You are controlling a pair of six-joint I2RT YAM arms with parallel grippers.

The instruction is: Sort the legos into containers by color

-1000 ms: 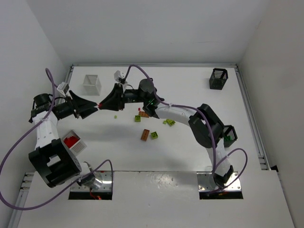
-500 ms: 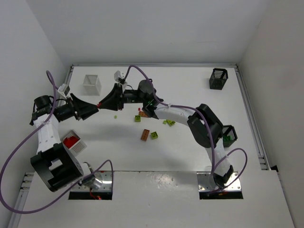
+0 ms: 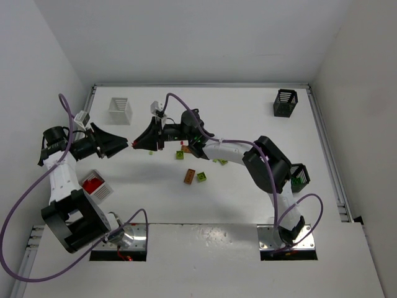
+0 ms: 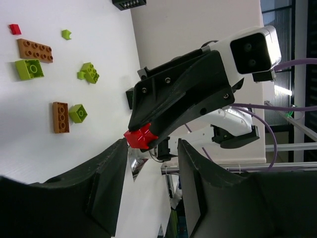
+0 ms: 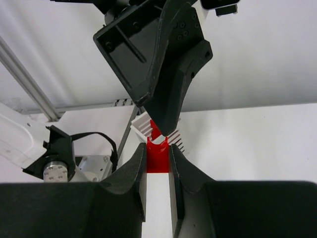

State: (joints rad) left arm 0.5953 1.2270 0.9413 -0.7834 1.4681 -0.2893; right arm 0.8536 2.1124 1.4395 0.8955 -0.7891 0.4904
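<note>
My right gripper (image 5: pixel 158 149) is shut on a small red lego (image 5: pixel 158 156), held above the table at the left (image 3: pixel 133 144). My left gripper (image 4: pixel 152 145) faces it tip to tip with its jaws open and nothing between them. In the left wrist view the red lego (image 4: pixel 140 138) sits just past the tip of one left finger (image 4: pixel 106 183). More legos lie mid-table: an orange-brown one (image 3: pixel 190 176), green ones (image 3: pixel 201 177) (image 3: pixel 179 154) and a yellow-green clump (image 3: pixel 220 161). A white container (image 3: pixel 87 178) holding red legos stands under the left arm.
An empty-looking white container (image 3: pixel 120 108) stands at the back left and a black one (image 3: pixel 285 102) at the back right. Another black container (image 3: pixel 299 176) with green inside sits by the right arm. Purple cables loop off both arms.
The left gripper's jaws have narrowed a little and it has stayed in place. The right gripper, still holding the red lego, has shifted a little lower.
</note>
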